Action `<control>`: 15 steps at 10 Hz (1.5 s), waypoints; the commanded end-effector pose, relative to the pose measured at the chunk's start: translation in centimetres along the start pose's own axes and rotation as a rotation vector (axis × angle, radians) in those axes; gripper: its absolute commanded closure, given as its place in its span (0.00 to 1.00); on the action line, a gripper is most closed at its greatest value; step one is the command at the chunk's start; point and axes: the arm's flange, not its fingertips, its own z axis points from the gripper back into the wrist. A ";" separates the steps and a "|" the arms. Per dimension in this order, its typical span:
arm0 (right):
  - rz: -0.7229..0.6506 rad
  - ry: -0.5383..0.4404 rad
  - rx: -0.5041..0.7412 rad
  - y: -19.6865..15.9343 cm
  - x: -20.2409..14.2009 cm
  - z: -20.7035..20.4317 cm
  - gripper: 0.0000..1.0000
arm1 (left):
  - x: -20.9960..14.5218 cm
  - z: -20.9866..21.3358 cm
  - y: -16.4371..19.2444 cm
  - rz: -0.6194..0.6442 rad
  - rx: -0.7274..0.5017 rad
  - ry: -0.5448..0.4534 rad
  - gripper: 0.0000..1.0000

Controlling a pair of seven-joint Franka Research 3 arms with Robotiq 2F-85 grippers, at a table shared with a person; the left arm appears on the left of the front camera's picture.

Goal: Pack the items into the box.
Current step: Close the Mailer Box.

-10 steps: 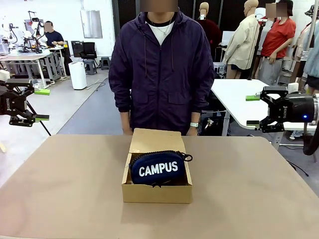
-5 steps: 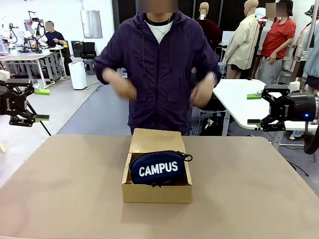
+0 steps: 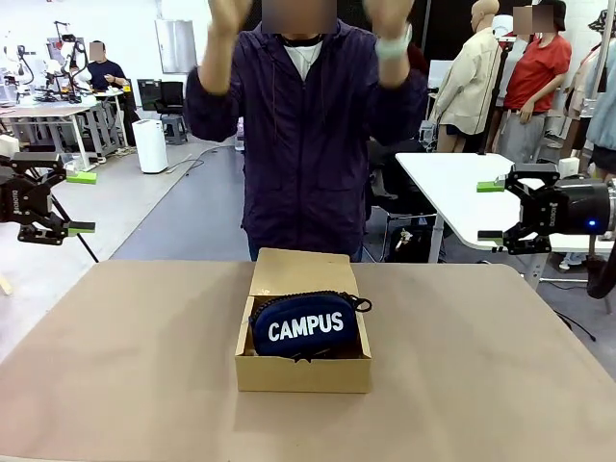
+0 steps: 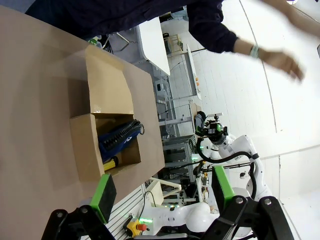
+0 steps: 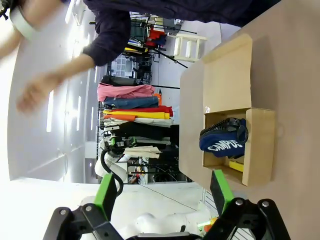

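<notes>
At the far side of the surface [image 3: 115, 366], the person's hands [image 3: 226, 14] have risen from near the box to above head height, clear of the work. At centre, the box [image 3: 303, 373] sits unchanged, lid open, holding the CAMPUS pouch [image 3: 305, 325] and the yellow knife [image 5: 236, 165]. The left jaws and right jaws stay wide open and empty at the sides. You can judge the packing as probably finished.

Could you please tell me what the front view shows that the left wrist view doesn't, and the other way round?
Front view: the white CAMPUS lettering on the pouch reads plainly, while the near wall of the box hides its floor. Left wrist view: looking down into the box, a yellow item lies beside the pouch. Both: the open box on the table, the pouch inside, the person's raised hand, and the left gripper with fingers open.
</notes>
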 end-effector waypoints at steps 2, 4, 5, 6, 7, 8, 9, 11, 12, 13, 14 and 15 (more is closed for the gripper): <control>-0.018 0.003 0.006 0.5 0.1 0.1 0.00 | -0.1 0.3 -0.2 0.004 0.000 0.011 0.00; -0.018 0.003 0.006 0.5 0.1 0.1 0.00 | -0.1 0.3 -0.2 0.004 0.000 0.011 0.00; -0.018 0.003 0.006 0.5 0.1 0.1 0.00 | -0.1 0.3 -0.2 0.004 0.000 0.011 0.00; -0.018 0.003 0.006 0.5 0.1 0.1 0.00 | -0.1 0.3 -0.2 0.004 0.000 0.011 0.00; -0.018 0.003 0.006 0.5 0.1 0.1 0.00 | -0.1 0.3 -0.2 0.004 0.000 0.011 0.00; 0.000 0.000 0.000 0.0 0.0 0.0 0.00 | 0.0 0.0 0.0 0.000 0.000 0.000 0.00; -0.036 0.050 -0.047 0.2 0.4 -1.7 0.00 | -0.4 -0.8 0.1 -0.013 0.023 0.048 0.00; 0.052 0.127 -0.445 -0.5 2.5 -8.6 0.00 | 0.5 -5.8 2.0 -0.033 0.331 0.069 0.00; 0.109 0.089 -0.642 -1.7 3.1 -10.8 0.00 | 1.4 -8.3 3.2 -0.004 0.367 0.103 0.00; 0.153 0.028 -0.757 -3.0 3.6 -12.2 0.00 | 2.2 -10.1 4.5 0.008 0.405 0.078 0.00; 0.155 0.052 -0.749 -4.2 3.4 -13.7 0.00 | 2.8 -11.8 5.3 0.012 0.367 0.069 0.00; 0.153 0.067 -0.709 -5.8 3.4 -15.1 0.00 | 3.3 -13.6 6.3 0.029 0.310 0.086 0.00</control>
